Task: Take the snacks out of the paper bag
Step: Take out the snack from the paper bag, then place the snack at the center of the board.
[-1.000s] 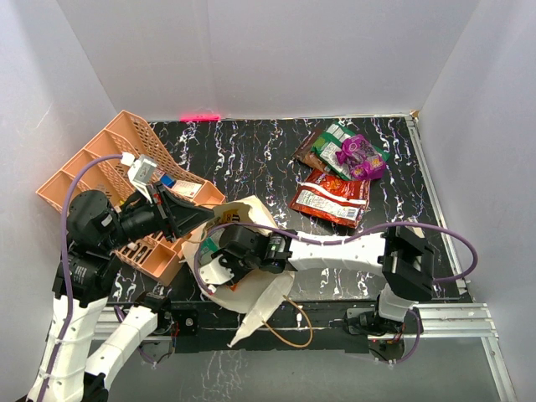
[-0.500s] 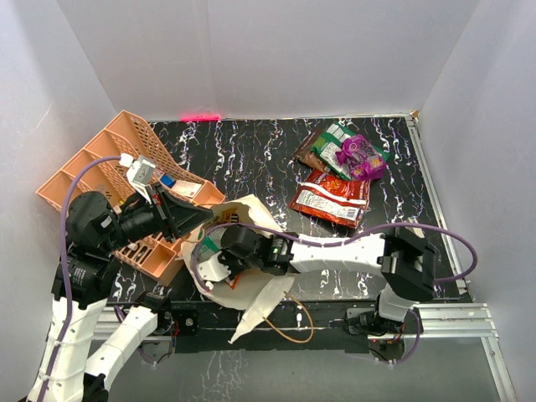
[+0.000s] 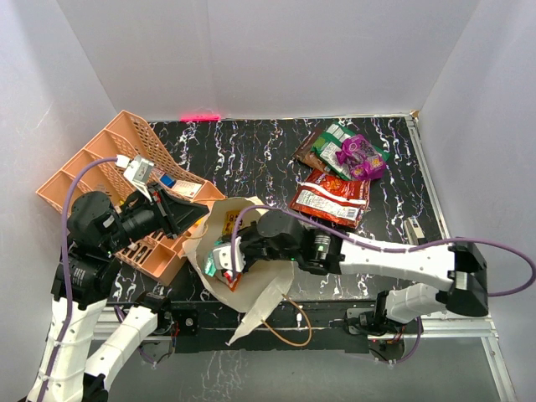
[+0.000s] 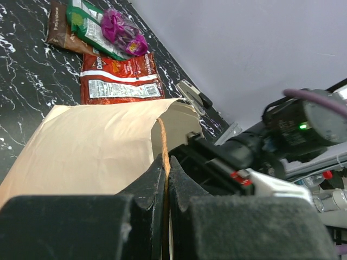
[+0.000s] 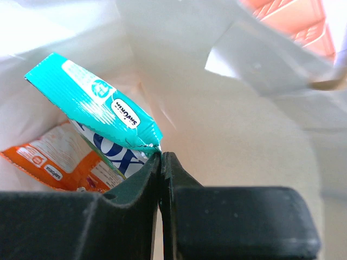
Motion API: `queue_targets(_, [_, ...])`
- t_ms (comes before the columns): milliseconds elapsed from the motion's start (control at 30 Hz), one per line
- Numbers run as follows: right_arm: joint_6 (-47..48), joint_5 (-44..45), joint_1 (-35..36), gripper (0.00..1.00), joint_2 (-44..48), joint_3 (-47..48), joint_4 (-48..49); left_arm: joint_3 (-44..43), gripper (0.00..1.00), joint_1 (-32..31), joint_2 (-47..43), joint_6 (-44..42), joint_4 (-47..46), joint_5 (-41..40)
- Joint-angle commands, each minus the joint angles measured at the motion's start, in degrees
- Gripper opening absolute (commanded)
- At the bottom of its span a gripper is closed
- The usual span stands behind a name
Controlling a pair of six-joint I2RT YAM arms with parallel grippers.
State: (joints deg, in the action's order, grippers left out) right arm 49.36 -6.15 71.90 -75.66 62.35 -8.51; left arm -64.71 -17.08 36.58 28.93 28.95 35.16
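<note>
The cream paper bag (image 3: 251,289) lies open at the near edge of the table. My left gripper (image 3: 201,216) is shut on its tan loop handle (image 4: 162,138) and holds the mouth up; the bag's side fills part of the left wrist view (image 4: 92,146). My right gripper (image 3: 230,255) is in the bag's mouth, shut on the corner of a teal packet (image 5: 92,105). Below it lie a white-and-blue packet (image 5: 116,157) and an orange packet (image 5: 46,162). On the table lie a red pouch (image 3: 331,199), a purple packet (image 3: 362,155), a green packet (image 3: 335,141) and a brown pouch (image 4: 59,35).
The orange compartment tray (image 3: 92,167) with small boxes stands tilted at the left, beside my left arm. White walls close the table on three sides. A loose tan handle loop (image 3: 293,331) hangs over the front edge.
My right gripper has risen in the bag, and is now shut on the teal packet in the bag's mouth. The left gripper still holds the handle.
</note>
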Motion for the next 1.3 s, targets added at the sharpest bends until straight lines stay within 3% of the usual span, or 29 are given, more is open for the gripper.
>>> queue_targets(0, [-3.7,-2.1,-0.1,0.07,6.4,0.6,5.3,-1.6,0.0,0.0,0.4,-0.6,0.2,-2.8])
queue_targets(233, [-5.8,-2.4,-0.1,0.07,15.5,4.4,-0.4,-2.4,0.0,0.1,1.2,-0.9,1.2,-4.7])
queue_targets(500, [-14.6,2.3,0.0,0.07,23.2,10.3,2.0,-1.2,0.0,0.1,1.3,-0.7,0.7,-5.2])
queue_targets(700, [-17.9,18.5,-0.1,0.07,21.6,15.7,8.7,-1.0,0.0,0.1,1.4,-0.5,0.5,-5.4])
queue_targets(900, [-8.6,44.1,-0.6,0.07,15.3,17.9,20.3,-1.3,0.0,0.0,1.4,-0.5,0.9,-5.4])
queue_targets(1000, [-4.8,46.0,-6.7,0.07,12.5,16.4,22.0,-1.5,0.0,0.1,1.2,-0.5,0.9,-5.4])
queue_targets(1133, [-17.0,41.3,-20.0,0.07,10.7,13.3,17.0,-1.7,0.0,0.0,1.1,-0.7,1.4,-5.4])
queue_targets(1267, [-25.7,35.9,-28.4,0.07,9.1,7.3,14.8,-1.7,0.0,0.0,0.7,-0.7,1.9,-5.3])
